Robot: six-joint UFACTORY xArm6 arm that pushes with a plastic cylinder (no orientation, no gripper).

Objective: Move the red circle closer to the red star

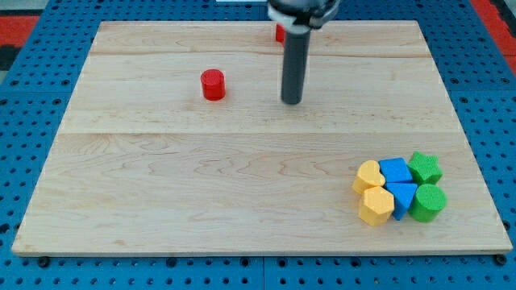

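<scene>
The red circle [213, 84] stands on the wooden board in the upper left-middle of the view. A red block [279, 33], only partly visible behind the rod at the view's top, looks like the red star; its shape cannot be made out. My tip [291, 101] rests on the board to the right of the red circle, well apart from it, and below the partly hidden red block.
A cluster of blocks sits at the view's lower right: yellow heart [369, 175], yellow hexagon [376, 205], blue cube [395, 171], blue triangle [402, 196], green star [425, 167], green circle [428, 202]. The wooden board [161, 193] lies on a blue pegboard.
</scene>
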